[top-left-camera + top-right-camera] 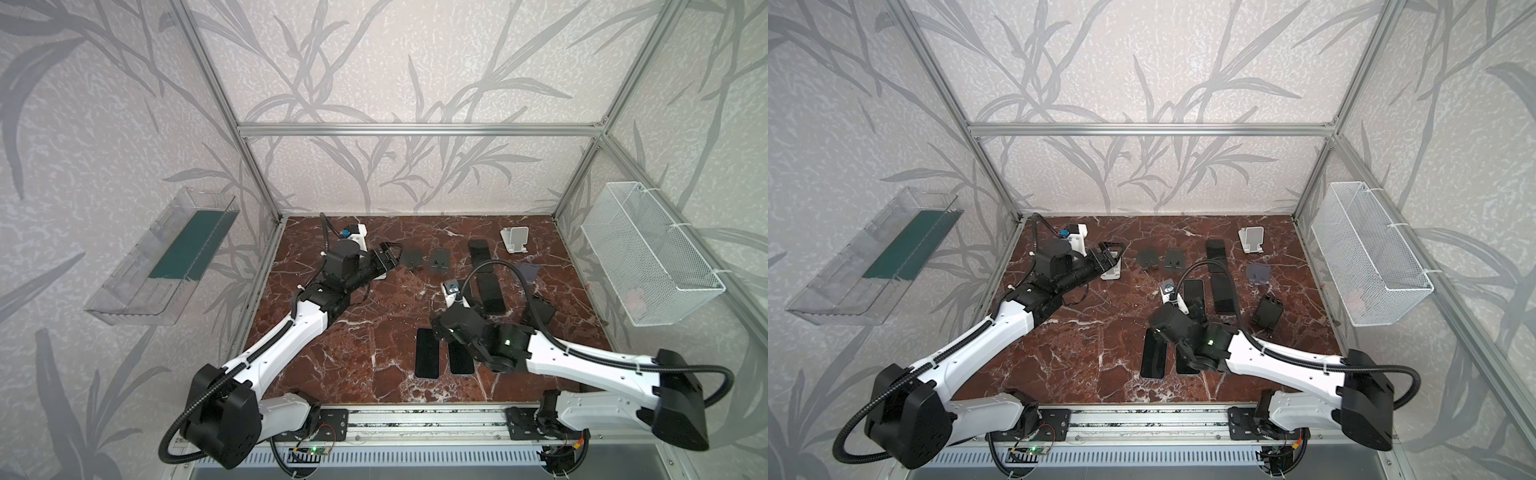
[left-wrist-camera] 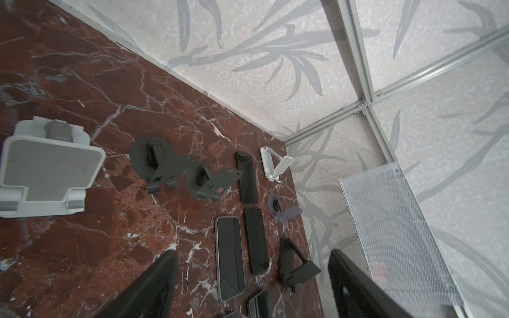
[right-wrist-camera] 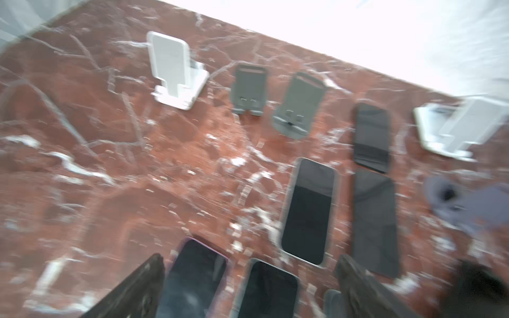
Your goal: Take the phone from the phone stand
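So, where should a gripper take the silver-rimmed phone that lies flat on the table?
Take the silver-rimmed phone by its two long edges, near the middle, coming straight down from above. It lies flat, screen up, so only its edges are free, and open jaws would probably span its width.

Phone pair (image 1: 427,353) front-centre on table (image 1: 353,332); stands (image 1: 440,261) behind; seemingly three phones (image 1: 1223,293) right.

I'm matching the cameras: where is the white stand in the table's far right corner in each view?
Top view: white stand, far right corner.
Top view: same corner.
Left wrist, beside the dark phone.
Right wrist: blurred, partly cut off.
Shared landmark: that dark phone, in all four.
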You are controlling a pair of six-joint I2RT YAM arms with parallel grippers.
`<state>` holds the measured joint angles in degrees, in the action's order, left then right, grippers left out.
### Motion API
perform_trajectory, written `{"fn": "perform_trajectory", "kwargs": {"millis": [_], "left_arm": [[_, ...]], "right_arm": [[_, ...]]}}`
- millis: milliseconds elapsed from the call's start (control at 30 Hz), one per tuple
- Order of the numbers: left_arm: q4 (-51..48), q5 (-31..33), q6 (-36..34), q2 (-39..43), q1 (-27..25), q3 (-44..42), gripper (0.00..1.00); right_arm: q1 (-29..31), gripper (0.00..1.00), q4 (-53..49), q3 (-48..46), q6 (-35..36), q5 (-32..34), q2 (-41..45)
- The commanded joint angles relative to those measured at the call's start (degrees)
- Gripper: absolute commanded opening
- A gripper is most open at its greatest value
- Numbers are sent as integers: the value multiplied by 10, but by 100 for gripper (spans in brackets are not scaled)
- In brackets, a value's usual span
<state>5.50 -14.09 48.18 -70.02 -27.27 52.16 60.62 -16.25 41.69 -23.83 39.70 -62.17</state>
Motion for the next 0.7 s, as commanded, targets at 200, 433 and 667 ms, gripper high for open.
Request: {"fn": "perform_trajectory", "kwargs": {"millis": [200, 433, 667], "left_arm": [[-27, 36, -67, 21, -55, 29, 86], [-38, 39, -74, 8, -64, 34, 86], [-40, 45, -80, 9, -64, 34, 86]], "right_arm": [[-281, 99, -169, -67, -95, 22, 209], [-400, 99, -127, -65, -108, 12, 128], [-469, 99, -51, -73, -94, -57, 58]]}}
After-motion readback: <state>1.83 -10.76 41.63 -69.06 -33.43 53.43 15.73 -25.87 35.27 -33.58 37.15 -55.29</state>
